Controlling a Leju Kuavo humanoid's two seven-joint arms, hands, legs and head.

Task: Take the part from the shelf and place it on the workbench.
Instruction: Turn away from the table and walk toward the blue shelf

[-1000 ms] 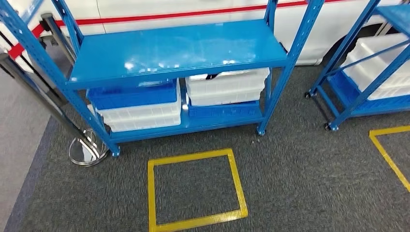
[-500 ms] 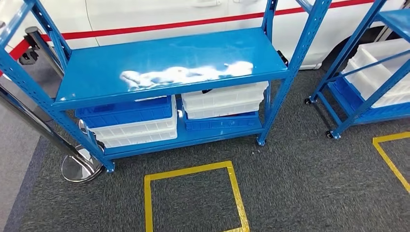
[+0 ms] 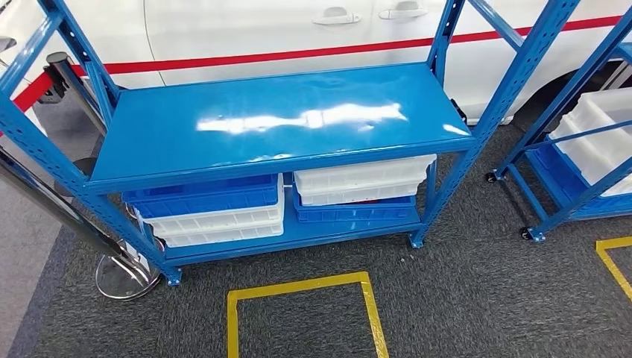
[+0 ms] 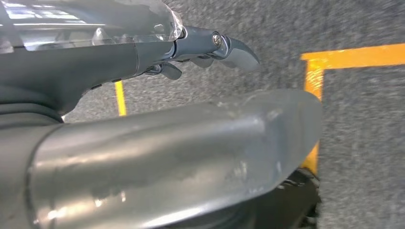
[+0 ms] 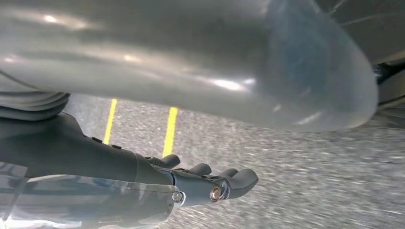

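A blue metal shelf (image 3: 283, 119) stands in front of me in the head view, its upper board bare and shiny. On its lowest board sit a white bin (image 3: 361, 179) on a blue bin (image 3: 354, 210), and to their left a blue bin (image 3: 201, 195) on a white bin (image 3: 216, 224). What lies inside the bins is hidden, so I cannot make out the part. My left hand (image 4: 210, 47) hangs over the grey carpet with fingers apart, holding nothing. My right hand (image 5: 205, 183) also hangs over the carpet, fingers stretched out and empty.
A second blue shelf (image 3: 566, 160) with a white bin (image 3: 607, 138) stands at the right. A yellow taped square (image 3: 298, 287) marks the carpet before the shelf. A chrome stanchion base (image 3: 127, 276) sits by the shelf's left leg. A white vehicle (image 3: 298, 30) is behind.
The whole picture has shifted downward and slightly right, so the camera has moved; more of the vehicle behind the shelf shows. Nothing on the shelf has moved.
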